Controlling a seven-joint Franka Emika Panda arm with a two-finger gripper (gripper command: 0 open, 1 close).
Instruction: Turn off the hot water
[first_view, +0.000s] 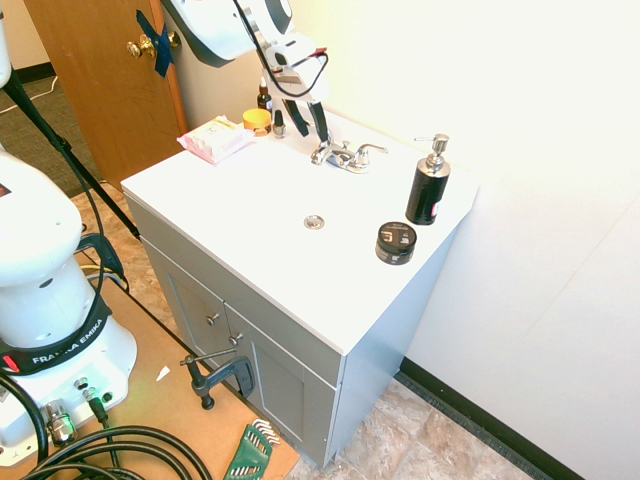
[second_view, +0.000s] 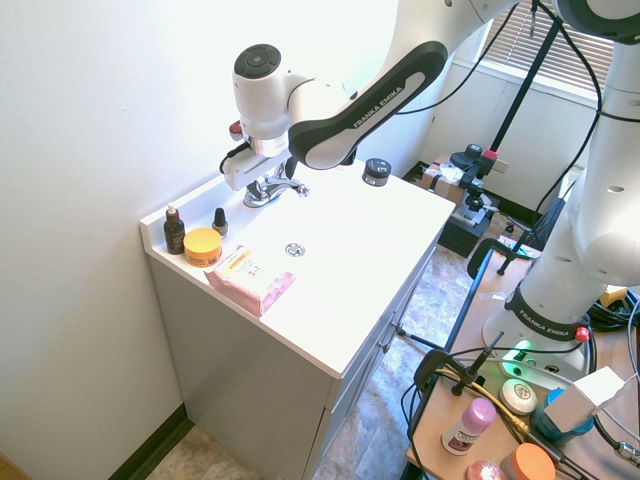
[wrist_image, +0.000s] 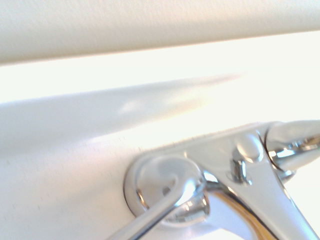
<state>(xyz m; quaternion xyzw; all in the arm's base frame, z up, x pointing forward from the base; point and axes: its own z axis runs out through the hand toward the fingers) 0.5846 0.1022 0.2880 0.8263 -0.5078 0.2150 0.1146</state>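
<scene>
The low chrome faucet (first_view: 347, 157) stands at the back of the white vanity top (first_view: 250, 215), against the wall. Its left-hand lever, the hot water (first_view: 322, 153), sits just under my gripper (first_view: 309, 125). The two dark fingers hang apart, open, right above and slightly left of that lever, holding nothing. In the second exterior view my hand covers part of the faucet (second_view: 283, 187). The wrist view shows the hot water lever (wrist_image: 160, 212) on its round base from close by, with the spout body (wrist_image: 250, 195) beside it.
A black soap dispenser (first_view: 428, 186) and a black round jar (first_view: 396, 243) stand right of the faucet. Left of it are an orange jar (first_view: 257, 120), two dropper bottles (first_view: 279, 124) and a pink pack (first_view: 214, 139). The drain (first_view: 314, 222) lies in front. The wall is close behind.
</scene>
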